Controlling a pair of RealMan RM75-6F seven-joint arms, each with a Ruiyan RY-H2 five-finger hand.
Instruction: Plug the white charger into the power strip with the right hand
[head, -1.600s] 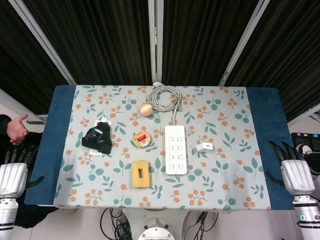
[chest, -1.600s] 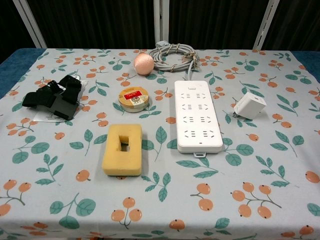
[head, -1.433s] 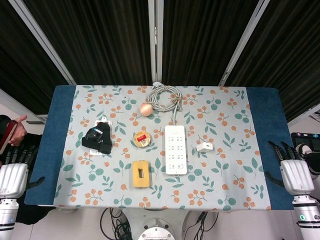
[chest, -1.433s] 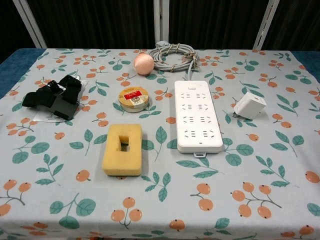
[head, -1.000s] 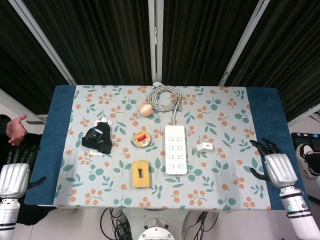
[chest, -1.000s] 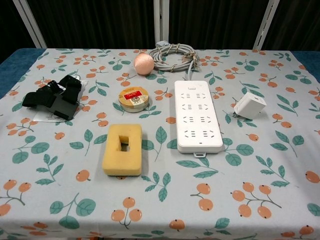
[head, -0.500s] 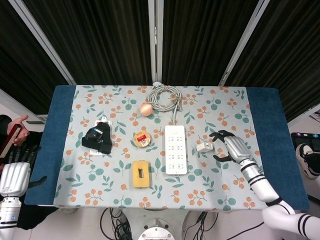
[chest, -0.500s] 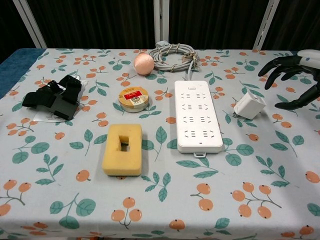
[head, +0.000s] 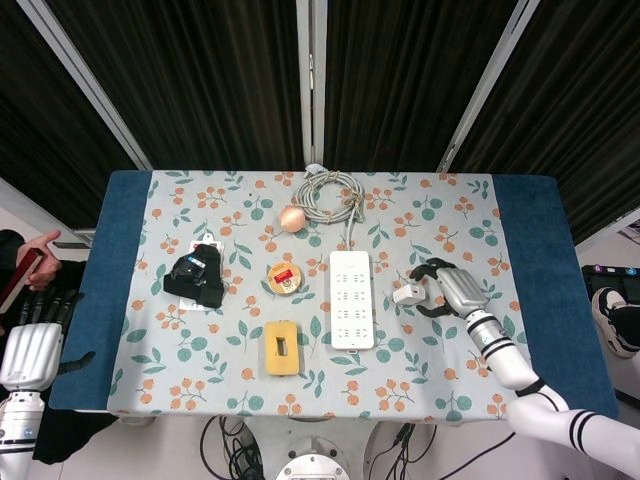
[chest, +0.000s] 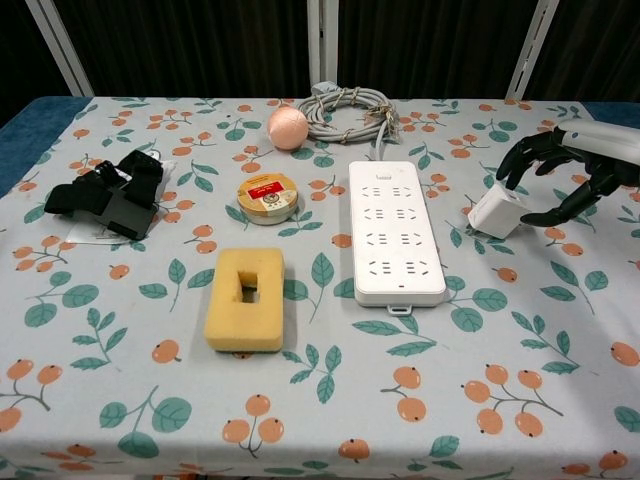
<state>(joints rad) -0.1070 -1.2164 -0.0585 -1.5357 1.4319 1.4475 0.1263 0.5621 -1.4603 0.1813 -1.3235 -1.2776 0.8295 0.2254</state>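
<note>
The white charger (head: 407, 294) (chest: 496, 212) lies on the floral cloth just right of the white power strip (head: 352, 299) (chest: 395, 231), whose sockets hold nothing. My right hand (head: 447, 288) (chest: 557, 169) hovers at the charger's right side, fingers spread around it, holding nothing; contact with the charger is unclear. My left hand (head: 30, 343) rests off the table's left edge with its fingers apart and shows only in the head view.
The strip's grey cable (head: 327, 195) lies coiled at the back. A pink ball (head: 292, 218), a round tin (head: 284, 277), a yellow sponge block (head: 281, 348) and a black object (head: 195, 276) sit left of the strip. A person's hand (head: 35, 264) is at far left.
My right hand has come in from the table's right edge toward the left and now hovers right beside the charger. The charger and the left hand have stayed put.
</note>
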